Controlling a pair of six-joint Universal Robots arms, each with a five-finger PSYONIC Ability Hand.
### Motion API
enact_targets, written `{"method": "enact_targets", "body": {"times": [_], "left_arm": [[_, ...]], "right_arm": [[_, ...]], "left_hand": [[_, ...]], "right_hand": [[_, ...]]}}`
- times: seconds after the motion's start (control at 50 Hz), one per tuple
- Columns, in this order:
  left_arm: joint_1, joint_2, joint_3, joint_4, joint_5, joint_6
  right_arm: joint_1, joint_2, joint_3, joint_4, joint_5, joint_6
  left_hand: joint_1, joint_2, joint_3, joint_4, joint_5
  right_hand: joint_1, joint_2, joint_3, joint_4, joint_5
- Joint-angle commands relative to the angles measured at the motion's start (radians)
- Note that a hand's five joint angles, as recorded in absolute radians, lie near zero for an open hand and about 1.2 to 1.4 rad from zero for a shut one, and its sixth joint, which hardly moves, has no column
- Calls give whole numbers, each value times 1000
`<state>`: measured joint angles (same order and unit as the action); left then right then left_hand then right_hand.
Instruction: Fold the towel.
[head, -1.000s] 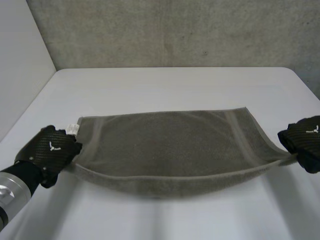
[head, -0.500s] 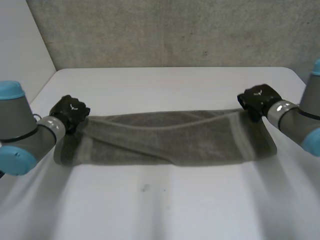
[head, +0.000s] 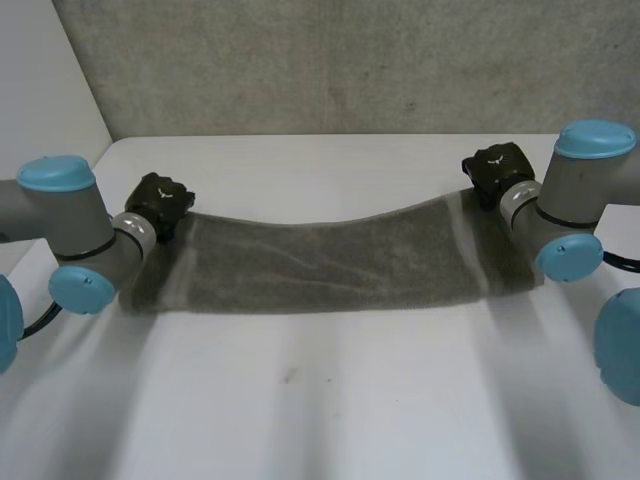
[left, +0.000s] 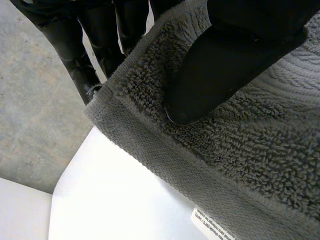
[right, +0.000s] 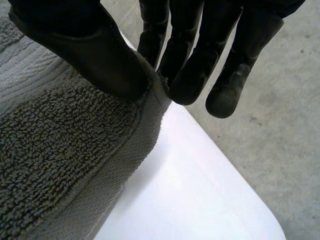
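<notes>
Carrying the towel (head: 330, 265) farther toward the frame's top, left hand (head: 160, 200) and right hand (head: 495, 168) are each pinching an end corner, its length stretching left-to-right between them.

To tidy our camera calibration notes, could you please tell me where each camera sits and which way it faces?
Head view: between and behind the arms, looking down at the white table and grey terry towel; both arms, left hand and right hand show.
Left wrist view: on the left wrist, looking along the palm; its thumb and fingers pinch a towel corner.
Right wrist view: on the right wrist, likewise; its fingers pinch the other end.
Shared: both wrist views show towel edge over table.
</notes>
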<state>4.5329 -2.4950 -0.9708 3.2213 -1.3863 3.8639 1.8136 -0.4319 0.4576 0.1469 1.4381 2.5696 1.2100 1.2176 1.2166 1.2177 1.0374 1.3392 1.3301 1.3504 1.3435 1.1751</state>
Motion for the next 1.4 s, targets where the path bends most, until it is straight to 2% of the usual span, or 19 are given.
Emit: {"method": "enact_targets", "body": {"times": [0.02,0.04,0.06,0.18,0.22,0.3,0.4,0.46,0.5,0.52,0.56,0.68,0.72,0.98,1.02,1.2,1.3,1.34,1.4], "left_arm": [[-1,-19,17,-3,-4,2],[-5,-16,12,-9,-13,2],[-14,-12,8,-17,-31,5],[-29,15,4,-32,-102,-1],[-31,69,-17,-50,-138,-15],[-31,153,-77,-66,-145,-53],[-29,359,-287,-41,-125,-179],[-29,403,-342,-23,-109,-204],[-20,479,-461,20,-70,-233],[-20,479,-462,20,-69,-233],[-15,533,-563,72,-36,-245],[-23,564,-678,152,-25,-248],[-26,565,-719,195,-25,-248],[-32,567,-730,213,-25,-251],[-32,567,-732,213,-25,-251],[-32,567,-738,213,-27,-251],[-29,587,-755,213,-25,-250],[-29,605,-764,213,-25,-250],[-29,616,-769,215,-23,-250]], "right_arm": [[1,35,-48,25,45,-26],[3,33,-45,22,54,-32],[10,30,-45,19,53,-35],[16,-10,-54,20,53,-20],[15,-69,-33,26,58,-3],[12,-139,13,45,51,47],[-7,-322,269,129,4,78],[-14,-364,349,137,-2,78],[-37,-442,522,123,-5,78],[-37,-442,523,123,-5,78],[-72,-500,672,76,-21,72],[-140,-531,857,-55,-87,49],[-161,-527,932,-124,-125,15],[-171,-443,932,-199,-157,-54],[-172,-433,922,-201,-151,-54],[-260,-449,918,-199,-133,-57],[-405,-478,914,-190,-120,-68],[-518,-508,908,-188,-130,-124],[-568,-524,899,-182,-127,-205]], "left_hand": [[96,88,89,88,94],[-552,-560,-559,-560,-554],[-1035,-1043,-1042,-1043,-1037],[-1035,-1043,-1042,-1043,-1037],[-1035,-1043,-1042,-1043,-1037],[-1035,-1043,-1042,-1043,-1037],[-1035,-1043,-1042,-1043,-1037],[-1035,-1043,-1042,-1043,-1037],[-1035,-1043,-1042,-1043,-1037],[-1035,-1043,-1042,-1043,-1037],[-1035,-1043,-1042,-1043,-1037],[-1035,-1043,-1042,-1043,-1037],[-1035,-1043,-1042,-1043,-1037],[-1035,-1043,-1042,-1043,-1037],[-1035,-1043,-1042,-1043,-1037],[-1035,-1043,-1042,-1043,-1037],[-1035,-1043,-1042,-1043,-1037],[-1035,-1043,-1042,-1043,-1037],[-1035,-1043,-1042,-1043,-1037]], "right_hand": [[-268,-259,-279,-272,-278],[-1165,-1156,-1176,-1169,-1175],[-1165,-1156,-1176,-1169,-1175],[-1165,-1156,-1176,-1169,-1175],[-1165,-1156,-1176,-1169,-1175],[-1165,-1156,-1176,-1169,-1175],[-1165,-1156,-1176,-1169,-1175],[-1165,-1156,-1176,-1169,-1175],[-1165,-1156,-1176,-1169,-1175],[-1165,-1156,-1176,-1169,-1175],[-1134,-1125,-1145,-1138,-1145],[-1069,-1060,-1080,-1074,-1080],[-961,-952,-972,-965,-972],[-447,-438,-459,-452,-458],[54,63,43,50,44],[57,66,46,53,47],[57,66,46,53,47],[57,66,46,53,47],[57,66,46,53,47]]}}
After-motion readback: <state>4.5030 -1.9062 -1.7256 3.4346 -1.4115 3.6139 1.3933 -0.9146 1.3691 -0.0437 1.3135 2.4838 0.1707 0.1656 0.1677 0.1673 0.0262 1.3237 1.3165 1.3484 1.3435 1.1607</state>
